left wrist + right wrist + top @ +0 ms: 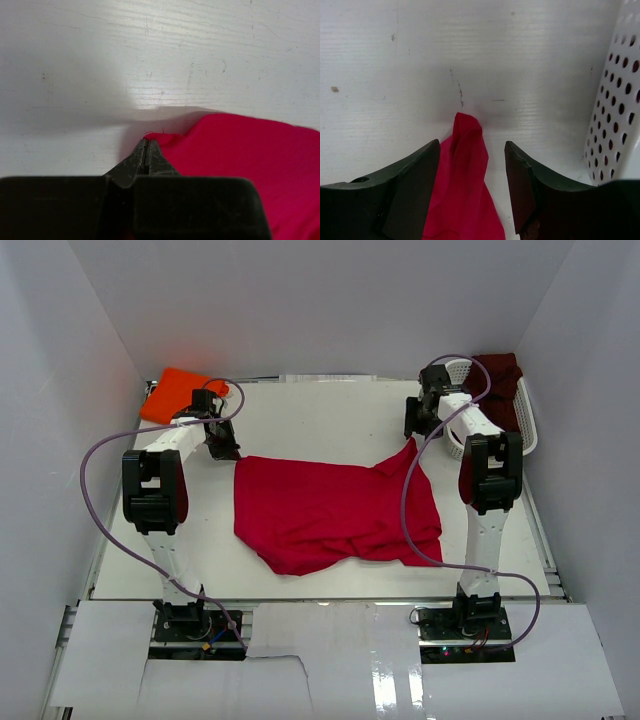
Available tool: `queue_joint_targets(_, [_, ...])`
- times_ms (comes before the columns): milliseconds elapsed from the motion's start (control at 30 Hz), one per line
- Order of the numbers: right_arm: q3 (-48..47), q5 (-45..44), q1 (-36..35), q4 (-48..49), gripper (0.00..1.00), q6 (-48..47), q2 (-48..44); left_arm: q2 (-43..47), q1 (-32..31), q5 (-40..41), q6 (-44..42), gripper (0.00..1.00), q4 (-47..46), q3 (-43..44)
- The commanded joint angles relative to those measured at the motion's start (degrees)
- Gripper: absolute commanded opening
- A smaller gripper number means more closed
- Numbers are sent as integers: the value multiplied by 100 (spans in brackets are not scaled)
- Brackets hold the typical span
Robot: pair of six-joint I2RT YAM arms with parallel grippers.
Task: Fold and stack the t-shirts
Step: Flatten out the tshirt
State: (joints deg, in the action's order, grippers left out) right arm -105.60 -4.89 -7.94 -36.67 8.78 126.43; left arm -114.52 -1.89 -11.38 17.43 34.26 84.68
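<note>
Top external: red shirt [335, 515] spread across bench [320, 415], near edge rumpled. Left jaws pinched tight on far-left corner, seemingly just its tip. Right jaws parted, far-right corner lying loose between, ungripped. Orange shirt [180, 395] far-left; maroon shirt [500, 380] in basket [528, 430] far-right. Bench strip beyond far edge open.

I have the spread shirt [330, 510] in the middle of the table [320, 420], between the two arms. My left gripper [225, 448] sits at its far-left corner. My right gripper [415, 425] is over its far-right corner, and that tip lies between the fingers. Behind the left gripper, in the table's far-left corner, lies a second shirt [180, 395]. The basket [527, 430] stands at the far right, just beside the right gripper, with a third shirt [500, 385] in it.
</note>
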Motion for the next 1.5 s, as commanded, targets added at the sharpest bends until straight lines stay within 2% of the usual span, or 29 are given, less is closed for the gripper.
queue_joint_targets(0, [-119,225,-23,-253,61,89,-119,404,-22,-49,-12,0,-77,-40])
queue_joint_targets(267, [-22,322,-49,-192,60,124,-57,395,-22,-40,-29,0,-77,-57])
queue_joint_targets(533, [-434,339,-49,-209,51,177,311,387,-22,12,-73,0,-69,-49])
queue_joint_targets(867, [-689,348,-49,-183,47,212,549,334,-22,30,-91,0,-69,-13])
queue_joint_targets(1033, [-778,357,-49,-218,31,204,611,316,-22,22,-91,0,-69,-31])
queue_joint_targets(1167, [-786,287,-49,-209,27,160,593,325,-22,13,-91,0,-69,-49])
queue_joint_targets(1200, [-804,260,-49,-218,20,160,611,325,-22,13,-91,0,-69,-57])
queue_joint_targets(1267, [-804,269,-49,-227,18,168,619,325,-22,21,-108,0,-69,-66])
queue_joint_targets(1333, [-813,286,-49,-236,9,168,620,325,-22,22,-100,0,-69,-75])
queue_joint_targets(1467, [-813,260,-49,-227,8,221,611,351,-22,39,-91,0,-69,-92])
